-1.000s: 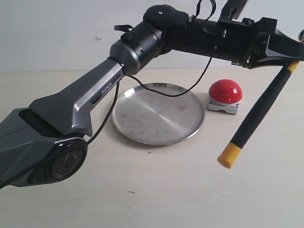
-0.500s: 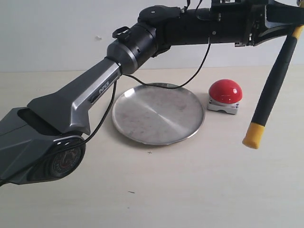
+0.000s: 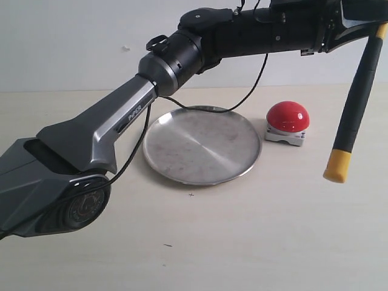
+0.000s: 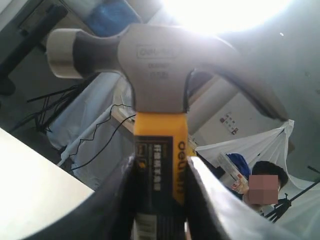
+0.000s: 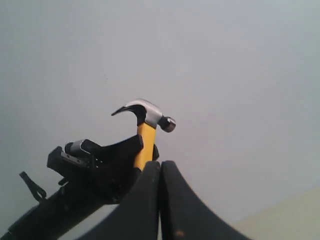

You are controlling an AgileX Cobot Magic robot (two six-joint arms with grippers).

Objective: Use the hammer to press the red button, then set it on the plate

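**Loose handle, glancing press: what is to be feared**

The hammer (image 3: 354, 103) is clamped at its yellow neck by the left gripper (image 4: 160, 177), head up. Its handle is hung down just to the right of the red button (image 3: 288, 116), clear of the table (image 3: 242, 242). As it is held so near the head, the long handle may be swung in the grip. The glossy dome may then be met off centre, and the small base pushed toward the plate (image 3: 200, 145). The right gripper (image 5: 160, 172) is seen pressed together on nothing.

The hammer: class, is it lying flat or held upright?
The hammer is held nearly upright, head up: left gripper clamps its yellow neck, handle hanging above the table.
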